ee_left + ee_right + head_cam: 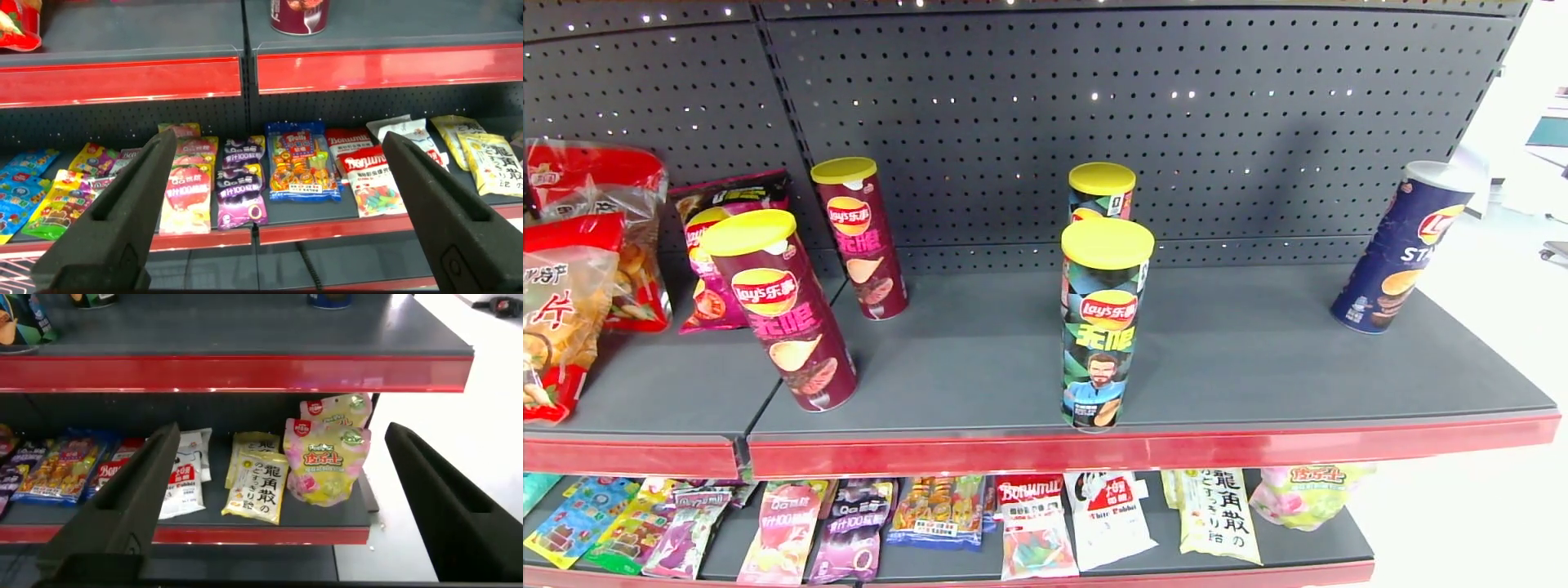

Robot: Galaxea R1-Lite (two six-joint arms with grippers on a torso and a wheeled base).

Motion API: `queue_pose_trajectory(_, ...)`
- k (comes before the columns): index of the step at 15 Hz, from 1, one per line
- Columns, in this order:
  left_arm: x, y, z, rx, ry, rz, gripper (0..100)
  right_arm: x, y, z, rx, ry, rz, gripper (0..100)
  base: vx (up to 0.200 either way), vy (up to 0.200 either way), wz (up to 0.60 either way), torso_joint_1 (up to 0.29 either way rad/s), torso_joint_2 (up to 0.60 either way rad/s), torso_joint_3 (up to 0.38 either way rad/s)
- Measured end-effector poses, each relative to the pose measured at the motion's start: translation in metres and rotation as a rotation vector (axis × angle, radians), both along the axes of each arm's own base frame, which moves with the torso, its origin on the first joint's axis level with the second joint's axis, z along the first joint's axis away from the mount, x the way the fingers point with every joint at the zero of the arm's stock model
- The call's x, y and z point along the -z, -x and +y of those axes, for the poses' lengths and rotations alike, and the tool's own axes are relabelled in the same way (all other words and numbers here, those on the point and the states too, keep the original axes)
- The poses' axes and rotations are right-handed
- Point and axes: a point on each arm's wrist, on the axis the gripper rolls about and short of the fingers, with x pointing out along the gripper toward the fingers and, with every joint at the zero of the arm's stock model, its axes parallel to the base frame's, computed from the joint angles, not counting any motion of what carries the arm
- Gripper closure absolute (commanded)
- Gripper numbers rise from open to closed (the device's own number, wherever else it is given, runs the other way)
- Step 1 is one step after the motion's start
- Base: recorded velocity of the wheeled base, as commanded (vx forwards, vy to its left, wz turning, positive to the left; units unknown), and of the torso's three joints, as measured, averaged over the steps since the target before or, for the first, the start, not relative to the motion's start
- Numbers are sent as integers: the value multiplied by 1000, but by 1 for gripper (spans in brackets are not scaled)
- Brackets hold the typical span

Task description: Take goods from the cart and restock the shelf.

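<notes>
Five crisp canisters are standing upright on the upper shelf [1258, 351], which is edged with a red rail. A front maroon canister [778, 310] with a yellow lid is sitting near the rail at the left, and a rear maroon canister [862, 237] is standing behind it, closer to the perforated back panel. Near the middle, a front green canister [1103, 327] is standing at the rail, with a rear green canister [1101, 192] directly behind it. A navy canister [1401, 245] is standing well apart at the right end. Red snack bags [572, 269] and a maroon crisp bag [723, 245] are leaning at the far left.

Below, the lower shelf [1307, 543] is carrying a row of flat sweet packets [939, 510].

The left tool [278, 220] is hanging open and empty, its two dark fingers [122, 220] spread wide in front of the lower shelf's purple and blue packets. The right tool [278, 514] is likewise hanging open with nothing between its fingers [131, 506], facing the lower shelf's right end, where a green-and-pink pouch [327, 457] is leaning just beside a yellow packet [260, 486].
</notes>
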Motion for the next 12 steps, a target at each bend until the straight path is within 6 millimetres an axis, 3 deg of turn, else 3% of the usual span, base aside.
queue_pose_trajectory(6, 0, 0, 0, 0, 0, 1, 0, 0, 0, 0, -1, 2, -1, 0, -200, 0, 0, 0, 2, 3)
queue_pose_trajectory(7, 0, 0, 0, 1, 0, 1, 0, 0, 0, 0, -1, 2, -1, 0, 0, 0, 0, 0, 0, 0)
queue_pose_trajectory(12, 0, 0, 0, 1, 0, 0, 0, 0, 0, 0, 0, 5, -2, 0, 0, 0, 600, 2, 1, 1)
